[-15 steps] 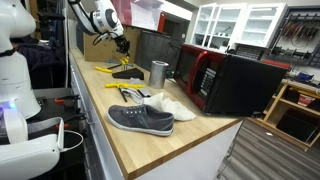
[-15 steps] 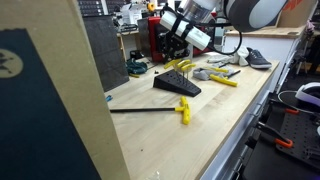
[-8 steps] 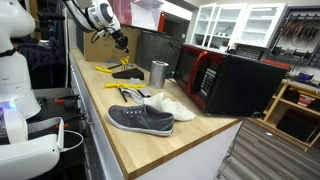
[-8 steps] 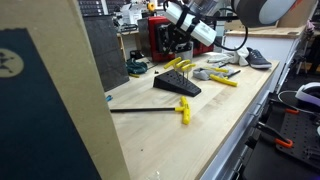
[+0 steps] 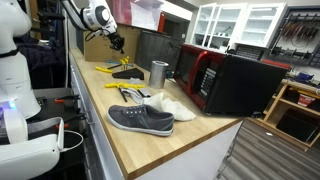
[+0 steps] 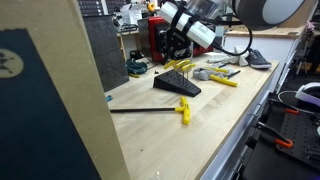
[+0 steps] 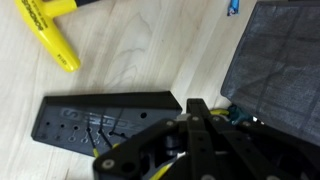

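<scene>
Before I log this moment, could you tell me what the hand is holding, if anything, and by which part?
Nothing visibly: the hand is shut above the black tool rack, with no object showing in its grip.

Workbench (image 5: 195, 140) with holder (image 6: 176, 86), shoe (image 5: 140, 118)

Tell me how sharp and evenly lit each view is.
Wrist view: fairly sharp; the pincer is a dark blur, and the yellow handle and black block have fairly clear edges. In an exterior view: even light, shoe fairly sharp, white cabinets glaring. In an exterior view: a board up close looks soft and blocks much; the bench behind is clearer.
</scene>
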You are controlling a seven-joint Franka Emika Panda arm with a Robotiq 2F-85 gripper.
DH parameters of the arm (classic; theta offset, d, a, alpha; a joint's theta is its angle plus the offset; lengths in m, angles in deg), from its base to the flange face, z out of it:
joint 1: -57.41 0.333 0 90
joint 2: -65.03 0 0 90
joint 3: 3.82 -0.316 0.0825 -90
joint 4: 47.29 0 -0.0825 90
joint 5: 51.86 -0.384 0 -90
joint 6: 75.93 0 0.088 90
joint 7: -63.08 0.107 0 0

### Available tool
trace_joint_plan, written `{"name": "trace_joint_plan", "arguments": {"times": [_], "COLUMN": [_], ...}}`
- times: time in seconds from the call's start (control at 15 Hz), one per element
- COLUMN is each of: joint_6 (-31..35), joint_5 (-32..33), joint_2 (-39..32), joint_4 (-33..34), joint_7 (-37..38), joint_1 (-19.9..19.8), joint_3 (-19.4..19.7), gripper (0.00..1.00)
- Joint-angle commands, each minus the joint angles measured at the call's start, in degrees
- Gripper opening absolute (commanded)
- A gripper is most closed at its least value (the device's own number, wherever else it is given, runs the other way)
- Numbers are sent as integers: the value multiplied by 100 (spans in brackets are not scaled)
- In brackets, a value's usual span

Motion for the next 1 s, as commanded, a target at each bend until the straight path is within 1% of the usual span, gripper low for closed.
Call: {"name": "trace_joint_plan", "arguments": {"times": [0.0,0.07,0.13,0.2,0.27,0.33,0.47,0.6,0.67,0.87,0.93], "joint_6": [-525,-756,-1043,-1347,-1693,-2056,-2668,-3174,-3377,-3551,-3616], "joint_5": [-1136,-1653,-1991,-2619,-3024,-3124,-3298,-3128,-3014,-2513,-2425], "joint_2": [41,80,178,414,657,900,1433,1923,2134,2646,2756], "joint_4": [52,60,85,55,45,45,21,43,68,59,73], "joint_7": [-507,-807,-966,-1392,-1655,-1701,-1862,-1717,-1589,-1006,-856], "joint_1": [960,1310,1793,1922,2190,2573,2807,2826,2753,2283,2192], "joint_3": [479,670,1032,1034,1227,1606,1904,2057,2067,1864,1838], "gripper": [0,0,0,0,0,0,0,0,0,0,0]}}
